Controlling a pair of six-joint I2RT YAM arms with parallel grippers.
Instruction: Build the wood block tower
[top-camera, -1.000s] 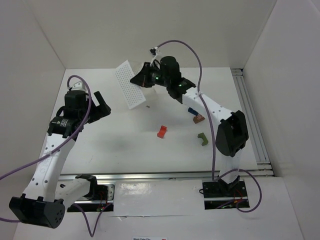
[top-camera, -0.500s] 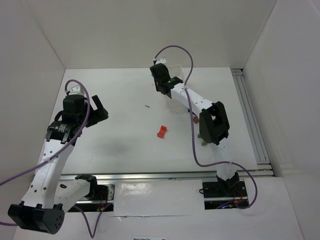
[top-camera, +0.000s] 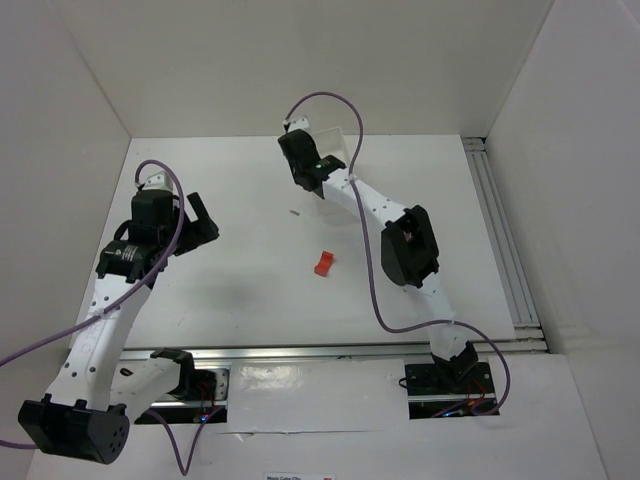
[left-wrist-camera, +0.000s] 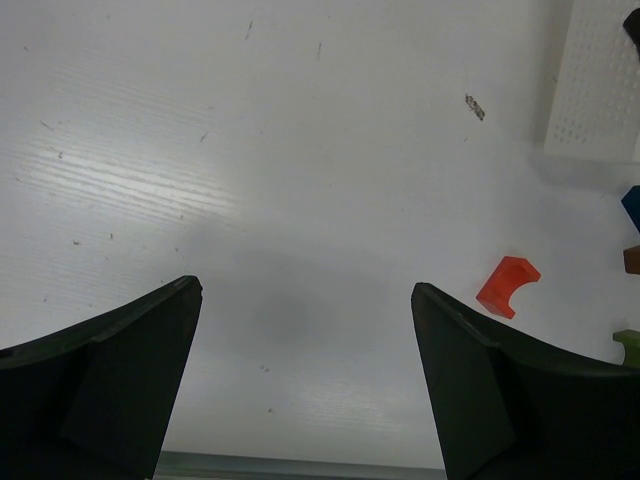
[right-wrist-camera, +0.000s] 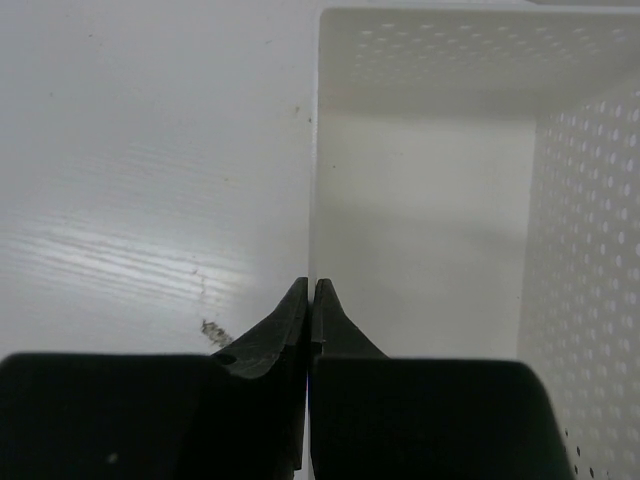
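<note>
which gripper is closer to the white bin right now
Right. The right gripper is shut on a wall of the white bin. The left gripper hangs open over the table, well off to the bin's left.

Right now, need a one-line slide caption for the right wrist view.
Right pincer pinching the thin side wall of the white perforated bin, nothing visible inside, white table alongside.
</note>
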